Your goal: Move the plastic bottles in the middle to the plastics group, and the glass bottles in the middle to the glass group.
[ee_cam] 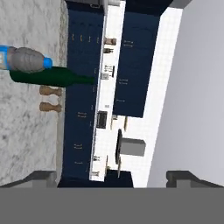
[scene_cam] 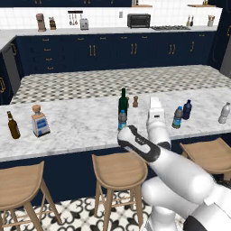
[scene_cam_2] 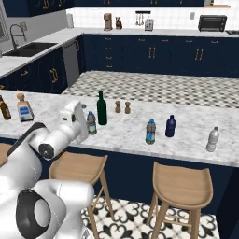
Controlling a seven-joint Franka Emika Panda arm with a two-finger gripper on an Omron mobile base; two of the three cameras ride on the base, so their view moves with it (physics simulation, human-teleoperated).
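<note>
The hand [ee_cam: 111, 176] is spread wide with nothing between its fingertips, which are seen at the bottom of the hand view. It is held near the front edge of the desk [scene_cam: 81, 122], rolled sideways.

Just left of centre in the left base view, a small water bottle [scene_cam: 122, 119] stands directly in front of the green wine bottle [scene_cam: 122, 101], close together. The second water bottle [scene_cam: 177, 117] is already beside the dark-blue bottle [scene_cam: 187, 109] at right, with the greyish clear bottle [scene_cam: 224, 113] further right. The brown beer bottle [scene_cam: 13, 125] and the square stoppered bottle [scene_cam: 39, 121] are at the far left.

The near water bottle is judged the likely target. It should be gripped low on its body, approached from the front so the wine bottle behind is not knocked. Open marble lies between the centre and the right group; the two shakers [scene_cam: 135, 101] behind should be avoided.
</note>
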